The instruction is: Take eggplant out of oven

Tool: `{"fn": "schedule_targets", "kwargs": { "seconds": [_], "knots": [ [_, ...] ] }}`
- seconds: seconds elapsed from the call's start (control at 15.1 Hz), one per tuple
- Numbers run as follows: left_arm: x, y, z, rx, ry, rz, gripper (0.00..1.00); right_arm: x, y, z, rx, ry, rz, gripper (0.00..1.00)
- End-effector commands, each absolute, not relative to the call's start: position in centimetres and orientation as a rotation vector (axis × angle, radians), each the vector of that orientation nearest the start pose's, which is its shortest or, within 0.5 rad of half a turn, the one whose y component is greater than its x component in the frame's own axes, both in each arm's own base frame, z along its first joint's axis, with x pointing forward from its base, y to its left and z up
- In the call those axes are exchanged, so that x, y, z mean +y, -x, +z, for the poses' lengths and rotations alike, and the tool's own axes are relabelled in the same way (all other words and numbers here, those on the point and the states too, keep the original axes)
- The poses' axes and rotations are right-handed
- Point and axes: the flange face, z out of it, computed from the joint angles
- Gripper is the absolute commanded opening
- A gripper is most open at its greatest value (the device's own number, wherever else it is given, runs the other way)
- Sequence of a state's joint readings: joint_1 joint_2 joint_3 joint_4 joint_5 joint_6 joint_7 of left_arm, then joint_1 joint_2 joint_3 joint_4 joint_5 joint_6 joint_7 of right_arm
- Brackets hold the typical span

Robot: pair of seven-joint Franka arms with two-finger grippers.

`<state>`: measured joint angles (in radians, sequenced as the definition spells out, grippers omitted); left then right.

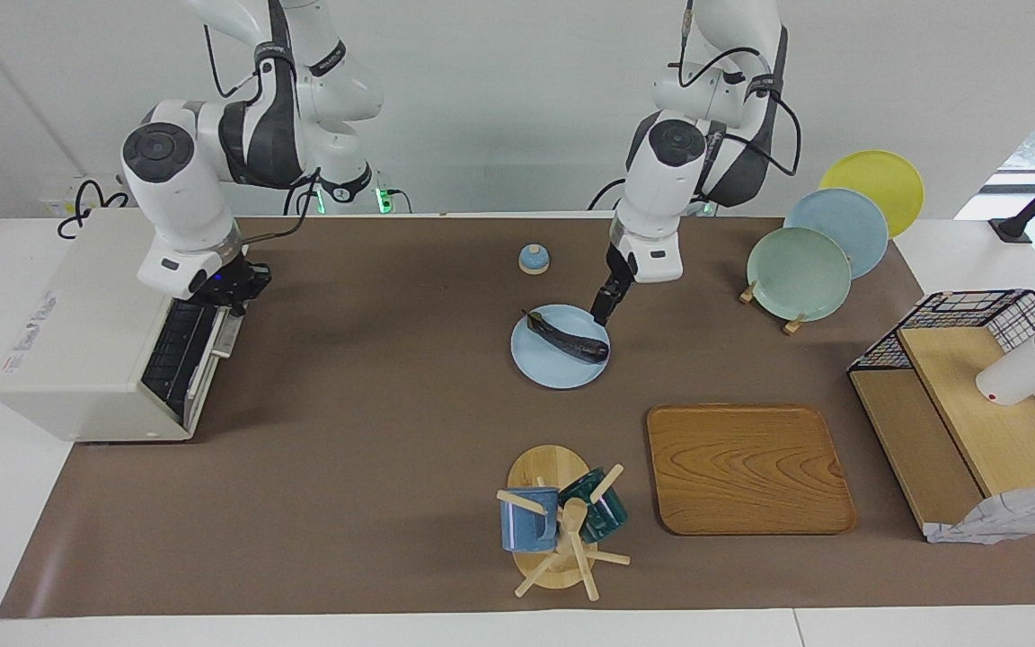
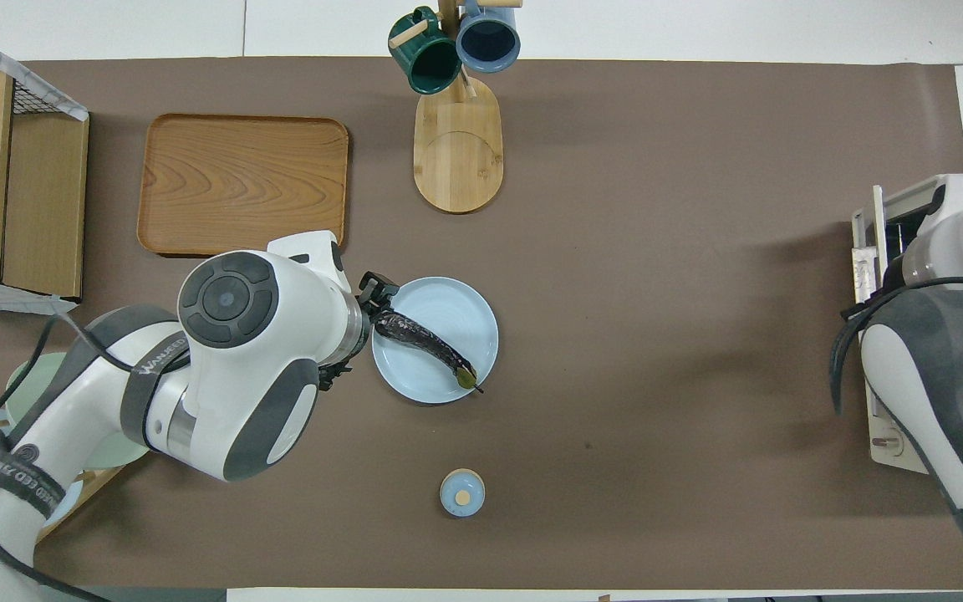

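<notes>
The dark purple eggplant point(image 1: 571, 340) point(image 2: 423, 339) lies across the light blue plate point(image 1: 543, 370) point(image 2: 466, 308) in the middle of the table. My left gripper point(image 1: 603, 314) point(image 2: 374, 297) hangs just over the plate's rim at the eggplant's thick end, close to it. The off-white oven point(image 1: 77, 332) point(image 2: 908, 196) stands at the right arm's end of the table. Its dark glass door point(image 1: 178, 355) stands nearly upright. My right gripper point(image 1: 234, 283) is at the top edge of that door; in the overhead view the arm hides it.
A small blue bell point(image 1: 533, 259) point(image 2: 461, 492) sits nearer to the robots than the plate. A wooden tray point(image 1: 747, 467) and a mug tree point(image 1: 562, 521) with two mugs lie farther out. A plate rack point(image 1: 800, 270) and a wire shelf point(image 1: 976, 395) stand at the left arm's end.
</notes>
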<state>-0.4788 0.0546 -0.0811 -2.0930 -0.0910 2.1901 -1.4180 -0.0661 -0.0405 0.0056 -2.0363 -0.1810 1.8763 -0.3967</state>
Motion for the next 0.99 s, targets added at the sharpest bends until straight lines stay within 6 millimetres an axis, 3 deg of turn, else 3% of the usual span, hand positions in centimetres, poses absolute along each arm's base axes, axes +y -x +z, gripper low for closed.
{"fn": "schedule_targets", "kwargs": {
  "seconds": [0.0, 0.26, 0.4, 0.53, 0.73, 0.93],
  "knots": [
    [-30.5, -48.0, 38.2, -1.523, 2.859, 0.079, 0.96, -5.7, -51.3, 47.1, -0.670, 3.212, 0.284, 0.00],
    [-32.1, -48.7, 34.6, -1.514, 2.874, 0.073, 0.96, -8.0, -50.4, 48.2, -0.718, 3.189, 0.285, 0.08],
    [-33.6, -48.6, 33.5, -1.494, 2.876, 0.086, 0.96, -8.0, -50.1, 48.3, -0.695, 3.162, 0.290, 0.08],
    [-34.0, -49.2, 32.3, -1.540, 2.854, 0.087, 0.95, -6.4, -50.5, 48.2, -0.586, 3.149, 0.221, 0.07],
    [-35.0, -48.6, 30.9, -1.509, 2.860, 0.094, 0.94, -0.5, -51.4, 47.2, -0.358, 3.161, 0.096, 0.00],
    [-35.1, -48.5, 30.8, -1.507, 2.856, 0.098, 0.90, 0.0, -51.3, 44.0, -0.229, 3.176, 0.070, 0.00]
  ]
}}
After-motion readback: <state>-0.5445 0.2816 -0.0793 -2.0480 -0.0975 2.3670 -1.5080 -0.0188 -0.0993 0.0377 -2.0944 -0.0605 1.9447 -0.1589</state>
